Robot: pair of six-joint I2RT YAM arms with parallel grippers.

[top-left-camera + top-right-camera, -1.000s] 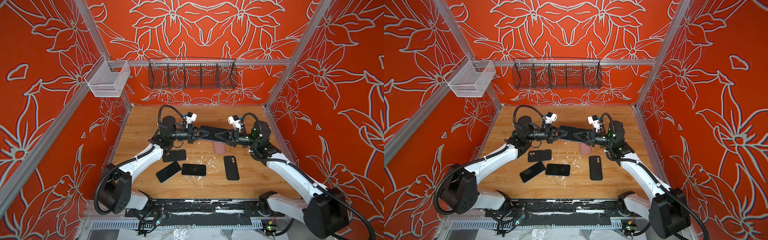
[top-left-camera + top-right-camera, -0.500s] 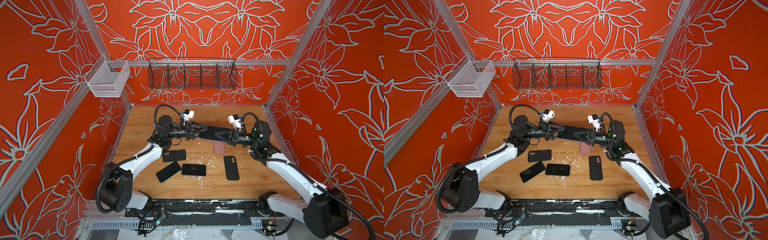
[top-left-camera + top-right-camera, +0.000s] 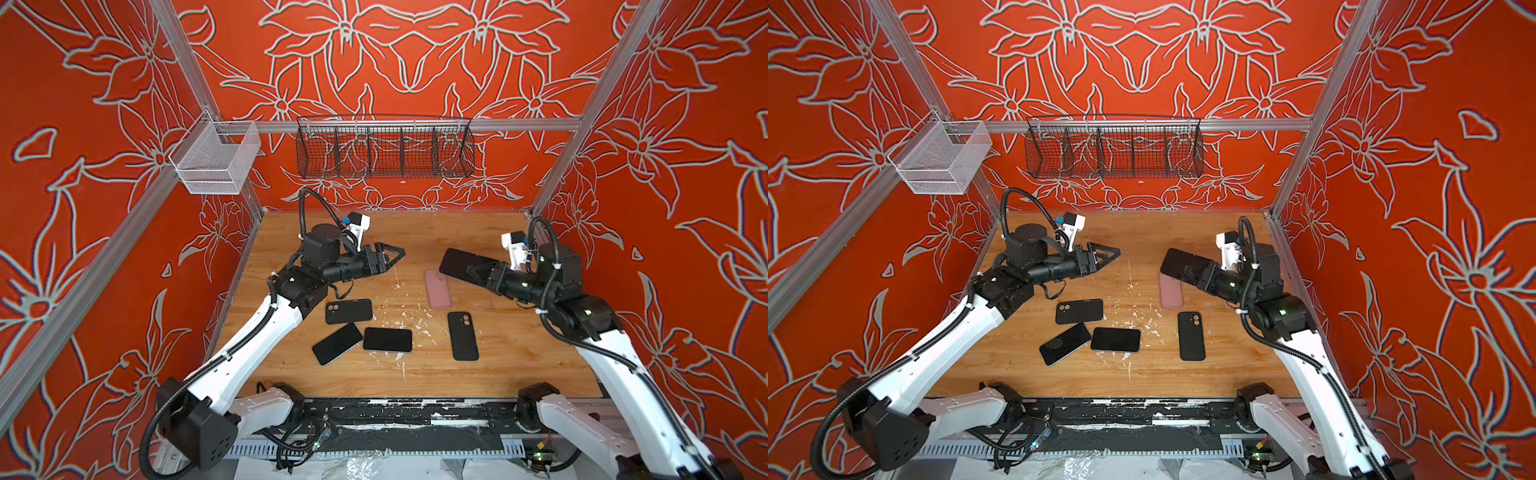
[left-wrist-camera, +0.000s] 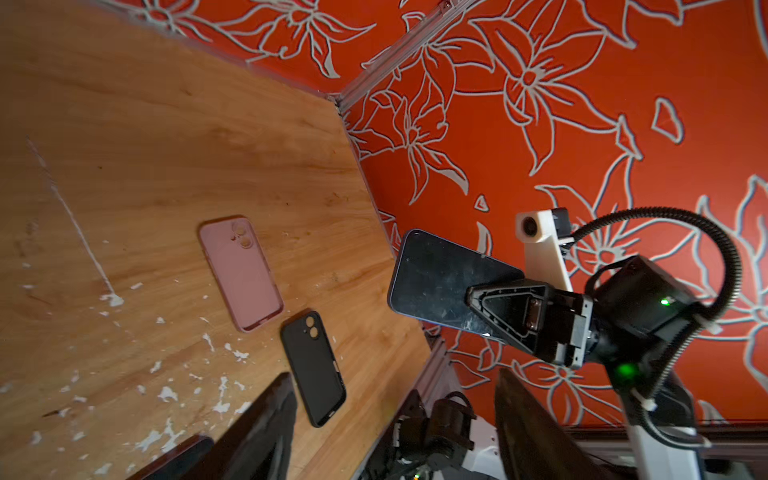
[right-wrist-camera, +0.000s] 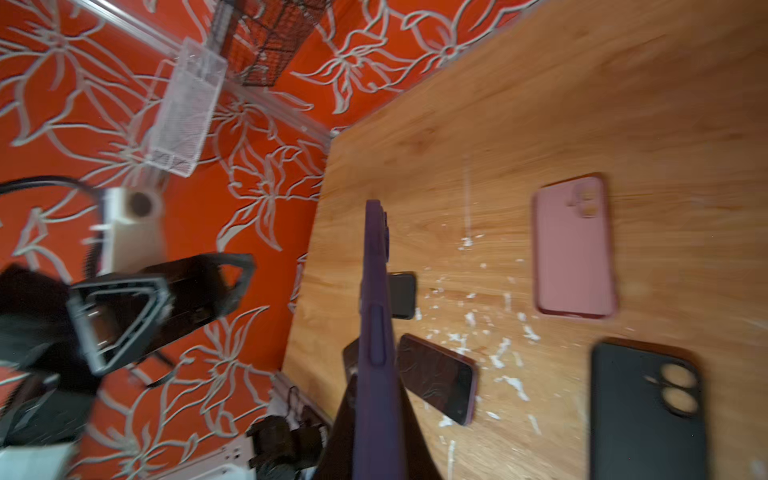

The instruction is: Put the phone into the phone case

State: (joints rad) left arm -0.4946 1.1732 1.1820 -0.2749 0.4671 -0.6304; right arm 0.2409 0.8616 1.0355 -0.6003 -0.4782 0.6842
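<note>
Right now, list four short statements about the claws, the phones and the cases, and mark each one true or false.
1. The right claw is shut on the dark purple-rimmed phone, held clear of the wooden table. True.
2. The left claw grips that phone too. False: it stands open and empty, apart from the phone.
3. The pink phone case lies flat on the table with nothing in it. True.
4. Only one black phone case lies on the table. False: there are two, the black case by the left arm and the black case near the pink one.
</note>
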